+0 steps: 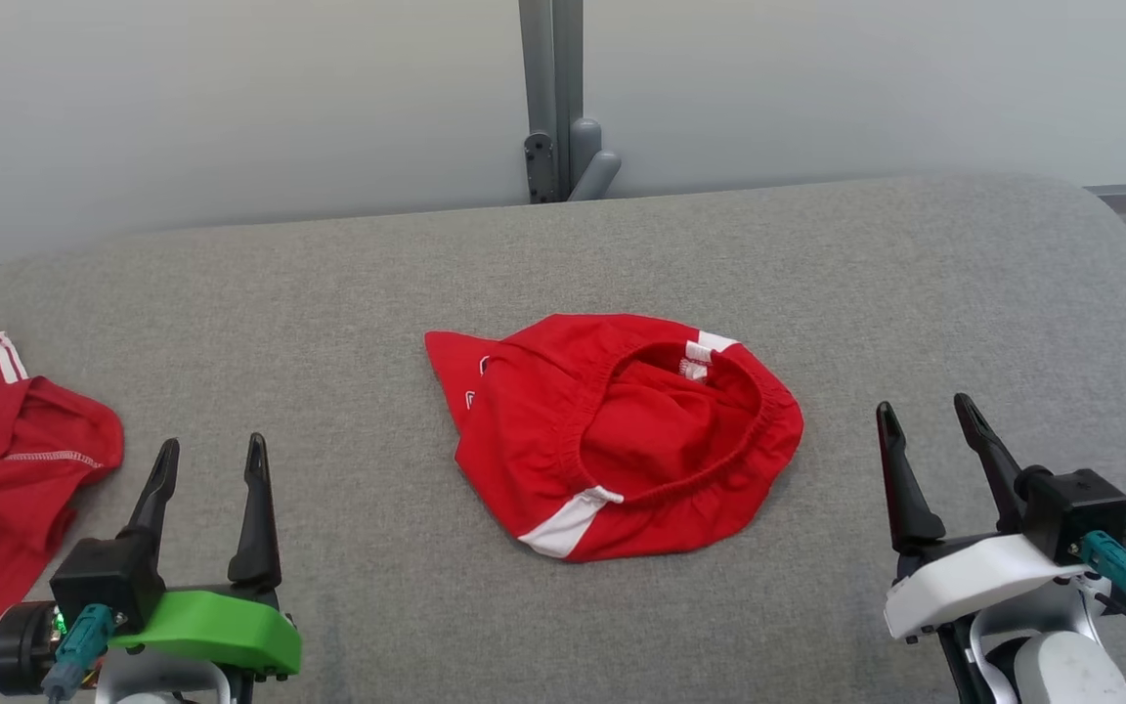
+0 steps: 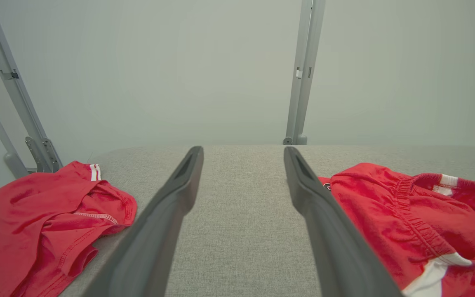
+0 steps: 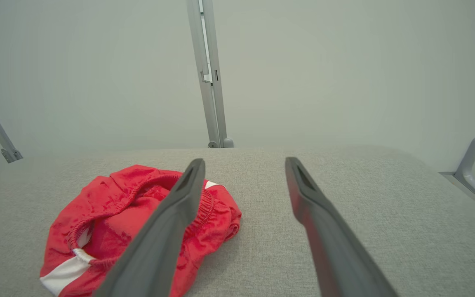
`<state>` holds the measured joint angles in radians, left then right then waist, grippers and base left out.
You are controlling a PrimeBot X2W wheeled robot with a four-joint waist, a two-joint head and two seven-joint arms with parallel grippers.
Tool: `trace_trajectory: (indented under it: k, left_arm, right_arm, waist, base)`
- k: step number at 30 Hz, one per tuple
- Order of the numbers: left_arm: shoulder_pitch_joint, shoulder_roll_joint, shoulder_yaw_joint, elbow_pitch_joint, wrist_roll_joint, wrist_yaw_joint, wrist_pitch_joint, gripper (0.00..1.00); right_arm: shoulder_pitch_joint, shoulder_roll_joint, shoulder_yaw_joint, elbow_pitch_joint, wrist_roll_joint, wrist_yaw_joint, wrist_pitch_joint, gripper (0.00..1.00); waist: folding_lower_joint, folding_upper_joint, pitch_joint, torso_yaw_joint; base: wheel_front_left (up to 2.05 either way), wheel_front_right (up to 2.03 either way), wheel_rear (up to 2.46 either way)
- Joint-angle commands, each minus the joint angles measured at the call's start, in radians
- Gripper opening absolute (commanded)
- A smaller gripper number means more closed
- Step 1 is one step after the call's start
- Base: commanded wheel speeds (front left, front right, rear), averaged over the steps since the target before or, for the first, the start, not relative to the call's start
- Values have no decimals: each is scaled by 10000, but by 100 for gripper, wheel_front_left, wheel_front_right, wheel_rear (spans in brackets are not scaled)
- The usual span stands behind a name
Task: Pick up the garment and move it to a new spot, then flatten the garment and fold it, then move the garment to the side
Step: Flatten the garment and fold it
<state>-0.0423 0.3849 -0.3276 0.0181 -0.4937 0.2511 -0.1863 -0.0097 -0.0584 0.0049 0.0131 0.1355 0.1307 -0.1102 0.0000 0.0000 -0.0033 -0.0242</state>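
Observation:
A crumpled red garment with white stripes and an elastic waistband lies in the middle of the grey padded table. The left wrist view catches the garment at the right, and in the right wrist view the garment lies at the left. My left gripper hovers open near the front left, well apart from the garment, with nothing between its fingers. Open and empty too, my right gripper stands to the garment's right at the front. Bare table shows between both pairs of fingers.
A second red garment with white trim lies bunched at the table's left edge, also in the left wrist view. A grey post stands behind the table against a pale wall. The table's corners are rounded.

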Motion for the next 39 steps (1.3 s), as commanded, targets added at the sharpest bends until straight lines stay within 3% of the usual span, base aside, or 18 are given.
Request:
trace_trajectory:
  k: [1, 11, 20, 21, 22, 23, 30, 39]
  left_arm:
    - [-358, -93, -47, -50, -50, -12, -72, 100]
    - [-1417, -563, -188, 248, 67, -248, -429, 100]
    - [-1807, -1010, -94, 761, 83, -480, -711, 100]
    - [-1819, -1042, -66, 800, 72, -481, -710, 100]
    - [-1839, -1070, -50, 834, 78, -490, -715, 100]
    - [-1857, -1102, -36, 871, 100, -502, -718, 100]
    - [-1900, -1219, 105, 1030, 198, -578, -761, 100]
    - [-1736, -1200, 298, 1053, 334, -657, -779, 100]
  right_arm:
    - [-419, -142, 565, 162, 67, 1, 162, 100]
    - [-1781, -897, 3159, 1555, 428, -1, 378, 100]
    - [-2360, -1207, 4462, 3012, 826, -4, 558, 98]
    - [-2433, -1249, 4528, 3119, 825, -4, 657, 81]
    - [-2496, -1258, 4569, 3198, 904, -4, 748, 35]
    - [-2582, -1323, 4654, 3279, 920, -4, 868, 0]
    - [-2977, -1572, 5057, 3022, 1298, -4, 1130, 0]
    - [-3868, -1942, 4629, 622, 1953, -4, 968, 0]
  waist:
    - [0, 0, 327, 441]
    - [0, 0, 1491, 1772]
    - [0, 0, 1951, 2341]
    - [0, 0, 1973, 2337]
    - [0, 0, 1990, 2324]
    - [0, 0, 1998, 2307]
    - [0, 0, 1951, 2101]
    - [0, 0, 1781, 1538]
  base:
    - [0, 0, 0]
    - [0, 0, 0]
    - [0, 0, 0]
    - [0, 0, 0]
    - [0, 0, 0]
    - [0, 0, 0]
    - [0, 0, 0]
    - [0, 0, 0]
